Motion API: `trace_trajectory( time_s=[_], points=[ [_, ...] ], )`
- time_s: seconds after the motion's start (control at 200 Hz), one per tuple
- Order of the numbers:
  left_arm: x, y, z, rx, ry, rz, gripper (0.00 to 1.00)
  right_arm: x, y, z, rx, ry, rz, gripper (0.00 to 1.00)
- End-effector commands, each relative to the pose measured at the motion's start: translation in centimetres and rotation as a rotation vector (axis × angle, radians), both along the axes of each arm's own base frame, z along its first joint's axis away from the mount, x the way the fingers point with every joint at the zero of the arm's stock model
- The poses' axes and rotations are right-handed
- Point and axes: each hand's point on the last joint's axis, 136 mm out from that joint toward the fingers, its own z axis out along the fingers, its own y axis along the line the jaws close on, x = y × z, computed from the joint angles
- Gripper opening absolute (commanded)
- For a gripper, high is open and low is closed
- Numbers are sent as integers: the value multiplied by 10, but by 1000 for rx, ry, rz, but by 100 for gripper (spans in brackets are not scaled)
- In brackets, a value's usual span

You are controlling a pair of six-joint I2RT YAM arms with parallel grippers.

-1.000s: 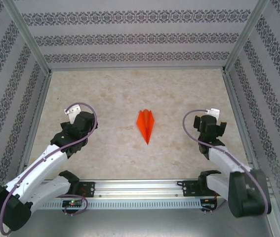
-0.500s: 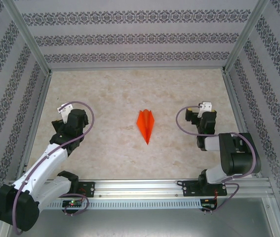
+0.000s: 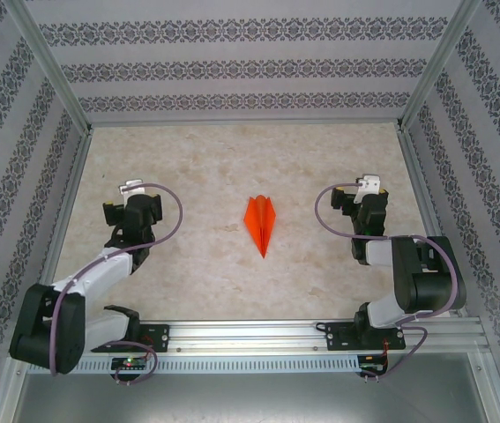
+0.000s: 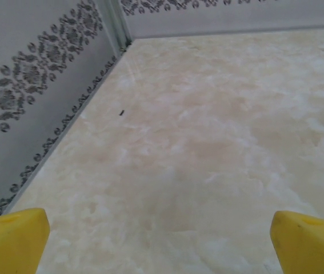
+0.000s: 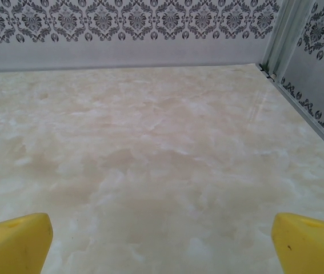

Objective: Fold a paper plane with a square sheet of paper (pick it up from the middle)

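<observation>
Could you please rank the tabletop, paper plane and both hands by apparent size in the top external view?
1. tabletop, by far largest.
2. left hand and right hand, alike.
3. paper plane, perhaps slightly smaller, though the hands sit nearer the camera, so unsure.

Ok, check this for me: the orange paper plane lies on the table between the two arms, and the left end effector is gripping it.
Wrong on the grip. The left end effector is open and holds nothing; the top external view shows the paper plane lying free on the table, between the two arms.
</observation>
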Motion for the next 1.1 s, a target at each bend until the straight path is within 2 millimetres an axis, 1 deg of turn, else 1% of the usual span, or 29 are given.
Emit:
trace_trajectory(
  time_s=[0.0,0.07,0.145,0.21,0.285,0.325,0.37,0.41,0.465,0.5,0.535,1.094],
  points=[
    [23,-16,18,12,-148,-130,100,5,-2,15,18,-50,-11,98],
    [29,-20,12,8,-182,-170,100,5,-2,15,19,-51,-11,98],
    [34,-18,0,-42,-198,-194,100,5,-2,15,18,-50,-11,98],
    [36,-18,-7,-67,-220,-212,100,5,-2,15,18,-51,-11,98],
    [40,-24,-23,-73,-201,-254,100,5,-2,15,19,-51,-10,98],
    [45,-25,-24,-66,-210,-260,100,5,-2,15,19,-50,-10,98],
    [48,-26,-33,-86,-130,-269,100,5,-2,15,19,-50,-10,98],
    [54,-26,-29,-95,-147,-280,100,5,-2,15,18,-50,-10,98],
    [53,-24,-33,-109,-124,-280,100,5,-2,16,18,-52,-10,98],
    [54,-24,-30,-106,-145,-279,100,5,-2,15,19,-50,-10,98],
    [53,-24,-32,-108,-131,-279,100,5,-2,15,19,-51,-11,98],
    [55,-28,-31,-103,-128,-298,100,5,-2,16,19,-53,-10,98]
  ],
)
